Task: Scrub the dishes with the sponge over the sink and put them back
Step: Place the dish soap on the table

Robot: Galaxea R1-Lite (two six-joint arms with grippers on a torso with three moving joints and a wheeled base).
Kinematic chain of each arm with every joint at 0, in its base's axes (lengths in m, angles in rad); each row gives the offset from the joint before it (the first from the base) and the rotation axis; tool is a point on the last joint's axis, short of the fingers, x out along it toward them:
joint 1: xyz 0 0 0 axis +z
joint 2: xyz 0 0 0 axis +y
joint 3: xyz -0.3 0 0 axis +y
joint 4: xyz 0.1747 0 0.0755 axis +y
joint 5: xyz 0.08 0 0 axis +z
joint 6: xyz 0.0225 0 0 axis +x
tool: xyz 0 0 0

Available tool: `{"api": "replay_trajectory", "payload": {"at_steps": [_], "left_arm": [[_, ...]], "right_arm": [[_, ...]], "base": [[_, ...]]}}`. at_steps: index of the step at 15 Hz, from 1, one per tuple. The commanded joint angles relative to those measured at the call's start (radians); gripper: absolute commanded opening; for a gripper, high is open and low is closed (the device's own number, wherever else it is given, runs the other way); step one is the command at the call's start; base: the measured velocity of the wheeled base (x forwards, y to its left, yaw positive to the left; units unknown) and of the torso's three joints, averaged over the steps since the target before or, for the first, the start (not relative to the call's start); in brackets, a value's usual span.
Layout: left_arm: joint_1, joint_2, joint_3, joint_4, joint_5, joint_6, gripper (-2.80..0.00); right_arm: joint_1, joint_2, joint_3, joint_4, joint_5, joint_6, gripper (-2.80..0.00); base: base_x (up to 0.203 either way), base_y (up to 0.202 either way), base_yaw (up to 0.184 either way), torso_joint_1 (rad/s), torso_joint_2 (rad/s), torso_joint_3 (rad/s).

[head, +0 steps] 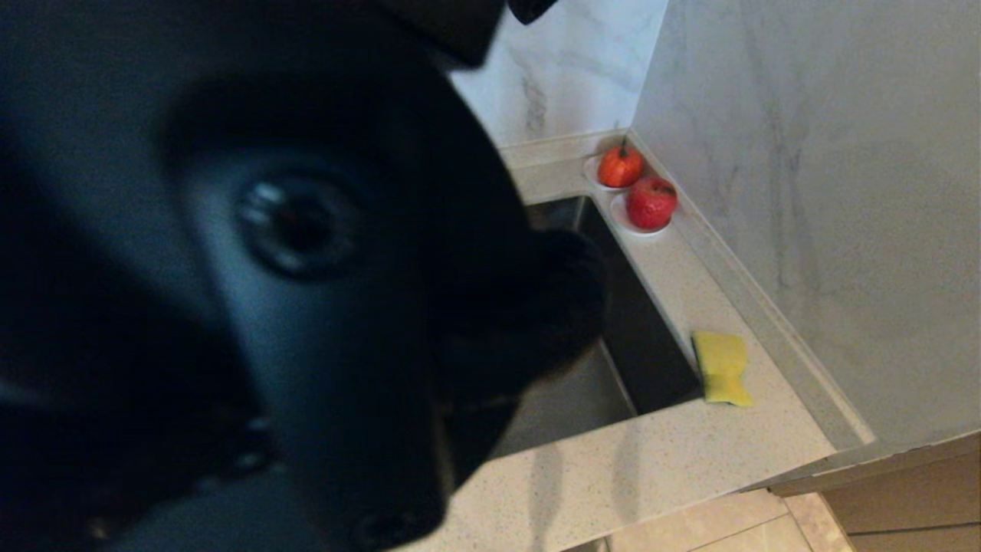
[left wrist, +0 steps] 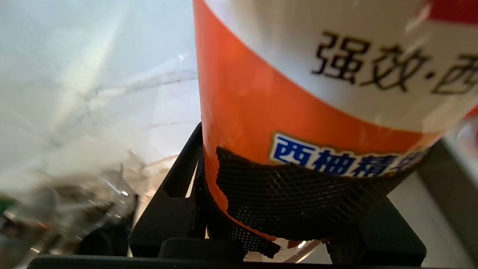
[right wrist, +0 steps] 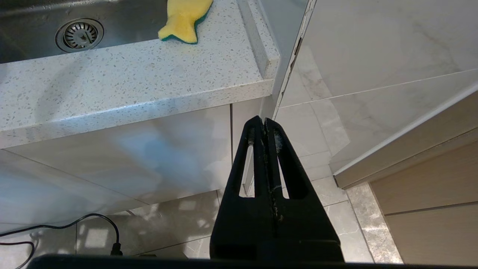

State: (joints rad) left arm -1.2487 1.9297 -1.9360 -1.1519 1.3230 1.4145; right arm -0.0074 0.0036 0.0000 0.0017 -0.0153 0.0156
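The left gripper (left wrist: 310,209) was clamped around an orange and white bottle (left wrist: 298,93). Its black fingers (left wrist: 175,201) stood on either side of the bottle's lower body, pressing a dark mesh pad against the label, which carried black and blue Chinese characters. Beside the bottle, in the left wrist view, something clear and glassy showed as a blur against the pale marble wall behind.

In the head view the left arm (head: 253,291) rose very close to the camera and covered most of the scene as a dark, out-of-focus mass.

The right gripper (right wrist: 264,129) hung parked below the counter's front edge, its two fingers pressed flat together and holding nothing. It pointed at the white cabinet front and the tiled floor, where a black cable (right wrist: 93,224) lay.

The sponge (head: 721,366), yellow with a pinched waist and a green underside, lay flat on the speckled counter (head: 651,460), just beside the right rim of the sink (head: 636,345). It was well apart from both grippers and touched by neither. The sink's steel basin showed its round drain strainer (right wrist: 79,34) in the right wrist view.

At the far corner of the counter, against the marble wall, two red fruits (head: 636,188) sat on small white dishes.
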Motion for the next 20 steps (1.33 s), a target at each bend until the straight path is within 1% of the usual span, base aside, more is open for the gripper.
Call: {"api": "replay_trajectory", "payload": {"at_steps": [1, 2, 4, 8, 10, 12, 15, 16, 17, 18, 19, 20], "left_arm": [[0.000, -0.063, 0.003, -0.004, 0.012, -0.058, -2.80], [0.000, -0.081, 0.007, -0.003, 0.012, -0.082, -2.80], [0.002, -0.120, 0.006, -0.005, 0.016, -0.099, -2.80], [0.013, -0.195, 0.007, 0.019, 0.016, -0.097, -2.80], [0.012, -0.246, 0.010, 0.075, 0.010, -0.098, -2.80], [0.011, -0.282, 0.015, 0.109, 0.002, -0.098, -2.80], [0.017, -0.305, 0.018, 0.097, -0.045, -0.103, -2.80], [0.016, -0.311, 0.020, 0.091, -0.078, -0.114, -2.80], [0.015, -0.317, 0.020, 0.093, -0.123, -0.130, -2.80], [0.015, -0.325, 0.021, 0.099, -0.185, -0.154, -2.80], [0.016, -0.333, 0.021, 0.109, -0.247, -0.190, -2.80], [0.017, -0.346, 0.022, 0.138, -0.269, -0.217, -2.80]], "right_arm": [[0.000, -0.001, 0.000, 0.000, 0.000, 0.001, -2.80], [0.000, -0.001, 0.000, 0.000, 0.000, 0.001, -2.80], [0.000, -0.001, 0.002, 0.000, 0.000, 0.001, -2.80], [0.001, -0.001, 0.000, 0.000, 0.000, 0.000, -2.80], [0.000, -0.001, 0.000, 0.000, 0.000, 0.001, -2.80], [0.001, -0.001, 0.002, 0.000, 0.000, 0.001, -2.80], [0.000, -0.001, 0.000, 0.000, 0.000, 0.000, -2.80], [0.000, -0.001, 0.000, 0.000, 0.000, 0.001, -2.80], [0.000, -0.001, 0.001, 0.000, 0.000, 0.000, -2.80], [0.000, -0.001, 0.000, 0.000, 0.000, 0.000, -2.80], [0.001, -0.001, 0.002, 0.000, 0.000, 0.000, -2.80], [0.000, -0.001, 0.000, 0.000, 0.000, 0.001, -2.80]], "base": [[0.000, 0.000, 0.000, 0.000, 0.00, 0.000], [0.000, 0.000, 0.000, 0.000, 0.00, 0.000], [0.000, 0.000, 0.000, 0.000, 0.00, 0.000], [0.000, 0.000, 0.000, 0.000, 0.00, 0.000], [0.000, 0.000, 0.000, 0.000, 0.00, 0.000], [0.000, 0.000, 0.000, 0.000, 0.00, 0.000], [0.000, 0.000, 0.000, 0.000, 0.00, 0.000], [0.000, 0.000, 0.000, 0.000, 0.00, 0.000], [0.000, 0.000, 0.000, 0.000, 0.00, 0.000], [0.000, 0.000, 0.000, 0.000, 0.00, 0.000], [0.000, 0.000, 0.000, 0.000, 0.00, 0.000], [0.000, 0.000, 0.000, 0.000, 0.00, 0.000]]}}
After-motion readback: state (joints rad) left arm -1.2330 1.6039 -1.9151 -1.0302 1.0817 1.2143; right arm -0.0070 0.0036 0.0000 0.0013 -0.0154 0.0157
